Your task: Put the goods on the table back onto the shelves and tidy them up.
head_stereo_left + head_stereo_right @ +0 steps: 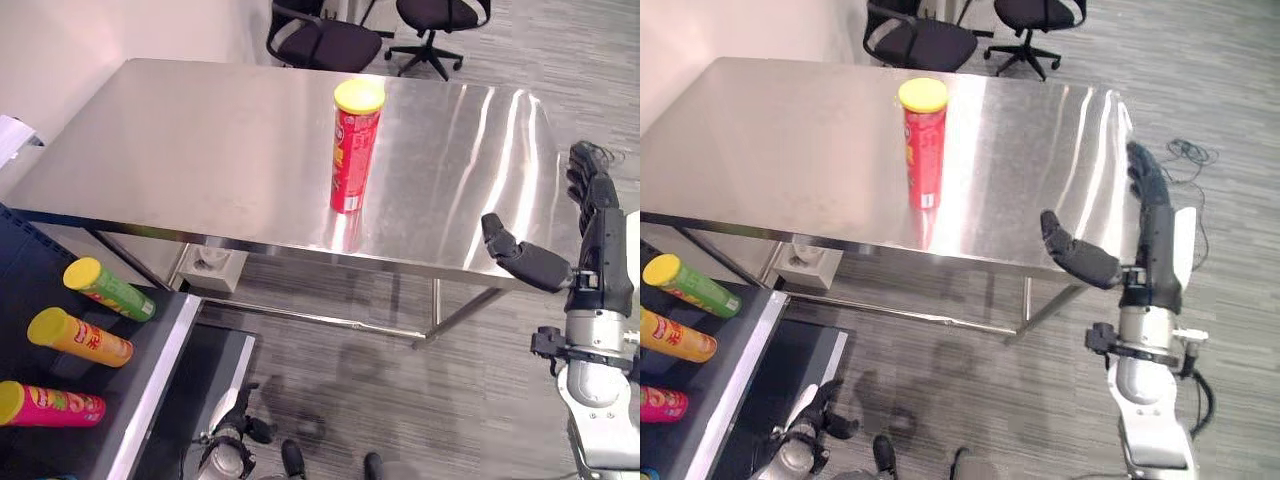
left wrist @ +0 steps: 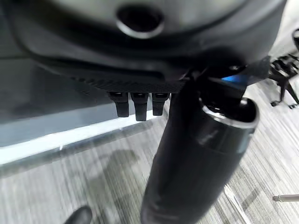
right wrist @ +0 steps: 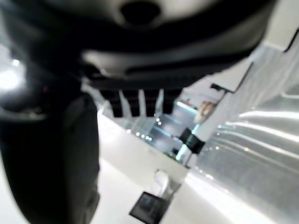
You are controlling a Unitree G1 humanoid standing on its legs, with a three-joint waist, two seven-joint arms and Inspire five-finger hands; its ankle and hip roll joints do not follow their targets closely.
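One red can (image 1: 355, 148) with a yellow lid (image 1: 359, 96) stands upright on the steel surface (image 1: 180, 150), long axis vertical, lid up, a little toward the near edge, nothing else near it. Tall narrow cylinder, glossy printed wrap, flat round plastic-looking cap. The surface is brushed metal, rectangular, shiny with streaked reflections, on thin metal legs.

Three more cans stand upright on the dark shelf (image 1: 150, 385) at lower left: one green can (image 1: 110, 289), one orange can (image 1: 80, 338), one pink can (image 1: 50, 404). All have yellow lids facing up, long axes roughly parallel and vertical, spaced apart in a column. The shelf has a pale metal front rim.

Right hand (image 1: 590, 235) is raised over the right end of the surface, fingers (image 1: 585, 175) straight and relaxed, thumb (image 1: 520, 255) stuck out sideways, holding nothing, well apart from the red can.

Left hand (image 1: 232, 430) hangs low by the floor beside the shelf; fingers look loosely relaxed, empty.

Two black office chairs (image 1: 330, 40) stand beyond the far edge. Grey striped carpet floor (image 1: 400, 400).
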